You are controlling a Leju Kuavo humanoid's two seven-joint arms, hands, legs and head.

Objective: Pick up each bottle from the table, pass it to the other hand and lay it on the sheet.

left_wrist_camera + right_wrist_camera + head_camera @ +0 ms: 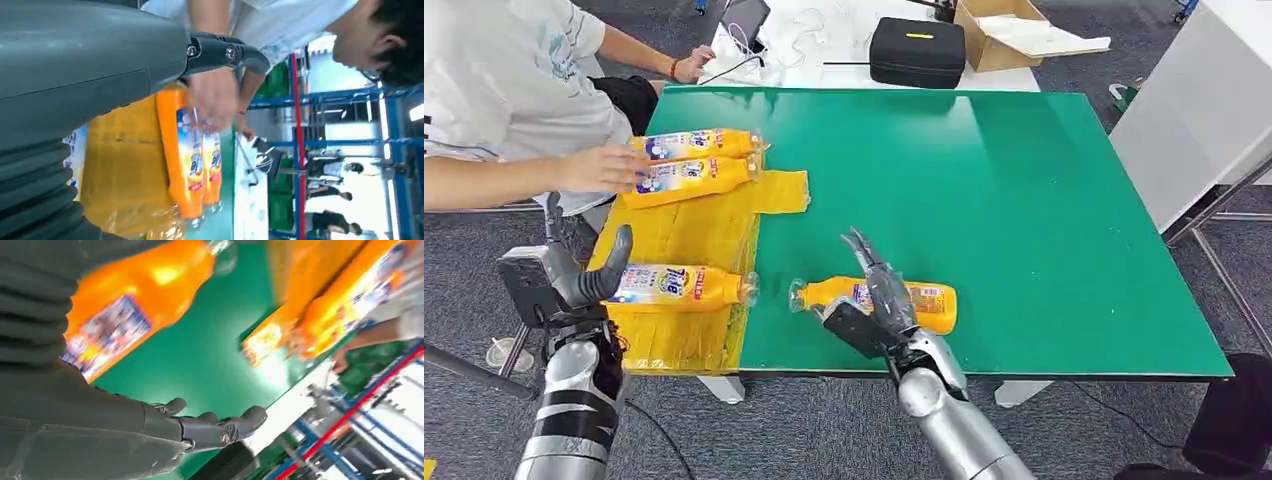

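Observation:
An orange bottle point(924, 303) point(135, 300) lies on its side on the green table point(1024, 200), cap toward the yellow sheet point(694, 230). My right hand point(876, 295) point(100, 420) reaches over its middle with fingers stretched out and not closed on it. A second bottle point(679, 285) lies on the near part of the sheet. My left hand point(574, 278) point(100, 65) is open beside its base, thumb raised. Two more bottles point(696, 160) point(182, 155) lie side by side at the sheet's far end, and a person's hand point(604, 167) point(212, 97) rests on them.
The person sits at the table's far left corner. A black case point(917, 50) and a cardboard box point(1004, 35) stand on a white table behind. A white panel point(1194, 110) stands to the right. The green table's right half is bare.

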